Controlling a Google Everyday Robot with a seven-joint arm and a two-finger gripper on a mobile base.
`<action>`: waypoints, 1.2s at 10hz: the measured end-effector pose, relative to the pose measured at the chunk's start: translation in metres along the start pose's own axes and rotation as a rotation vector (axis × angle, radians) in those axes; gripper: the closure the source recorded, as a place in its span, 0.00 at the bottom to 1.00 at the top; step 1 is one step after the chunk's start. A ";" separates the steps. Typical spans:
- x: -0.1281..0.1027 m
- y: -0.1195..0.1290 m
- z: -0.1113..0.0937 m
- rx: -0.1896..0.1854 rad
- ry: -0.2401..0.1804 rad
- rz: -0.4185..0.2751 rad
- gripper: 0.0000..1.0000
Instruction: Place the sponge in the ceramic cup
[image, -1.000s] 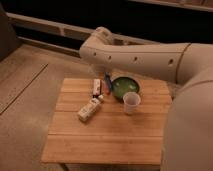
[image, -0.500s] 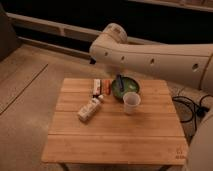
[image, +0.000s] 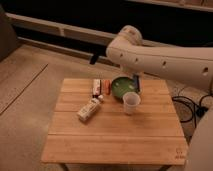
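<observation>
The white robot arm (image: 155, 57) enters from 3 o'clock, bends at a rounded elbow at 12 o'clock and drops to the gripper (image: 136, 84), which hangs at the 3 o'clock rim of the round green bowl (image: 119, 87). I cannot tell how its jaws stand. The pale ceramic cup (image: 131, 103) stands upright at the bowl's 5 o'clock on the slatted wooden counter (image: 115, 142). The sponge cannot be made out for certain; it may be the small orange piece (image: 106, 87) at the bowl's 9 o'clock.

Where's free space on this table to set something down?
Free: the whole front half of the slatted wooden table, forward of the white carton and pale cup; also the left edge. Crowded: back centre, with green bowl, red-white packet and claw by the bowl's right rim.
</observation>
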 end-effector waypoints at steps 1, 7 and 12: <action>-0.001 -0.003 0.008 0.000 0.005 0.022 1.00; -0.013 0.052 0.074 -0.094 0.072 -0.005 1.00; 0.005 0.073 0.102 -0.120 0.143 -0.045 1.00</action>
